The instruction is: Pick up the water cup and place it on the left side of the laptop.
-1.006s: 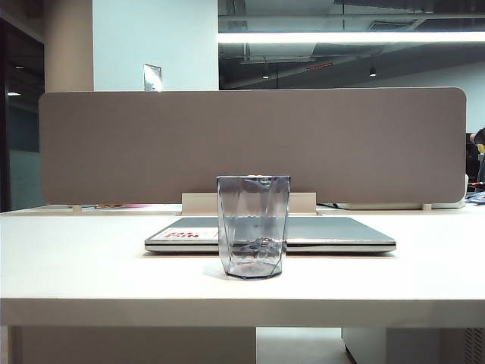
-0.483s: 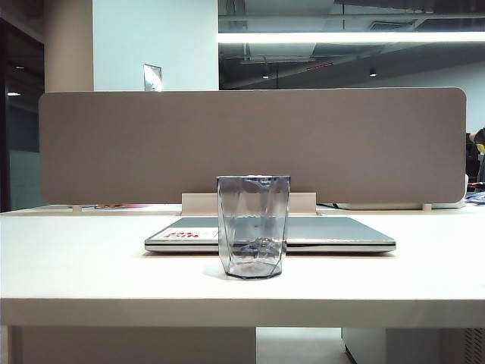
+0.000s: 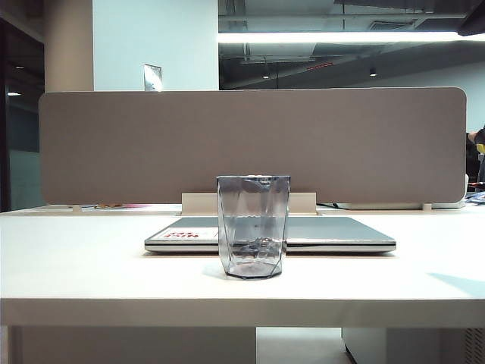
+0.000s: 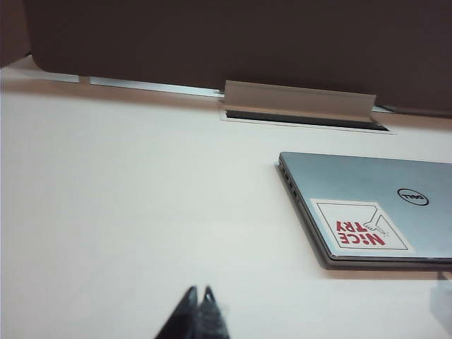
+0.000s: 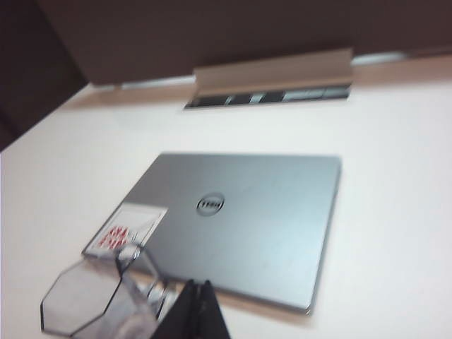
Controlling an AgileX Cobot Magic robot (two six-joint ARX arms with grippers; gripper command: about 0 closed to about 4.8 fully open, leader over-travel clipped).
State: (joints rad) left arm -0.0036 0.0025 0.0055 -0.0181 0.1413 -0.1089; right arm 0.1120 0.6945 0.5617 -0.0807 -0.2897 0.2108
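Cup [image 3: 253, 227] hasn't budged in front of the laptop [image 3: 333, 230], but we now see a dark arm corner and shadow creeping in on the right, so the right gripper [image 5: 197, 284] looks headed for the grab, both it and the left gripper [image 4: 198, 291] pressed together and empty.

Only small parts of the robot show. The left claw [image 4: 198, 311] has two thin black fingers [image 4: 189, 314] that taper to pointed tips, pressed flat against each other. They look smooth and dull. The right claw [image 5: 197, 307] is the same: two slim black fingers [image 5: 185, 314], side by side, with a fine line between them. In the exterior view, a dark piece [image 3: 474, 21] shows at the top right corner.
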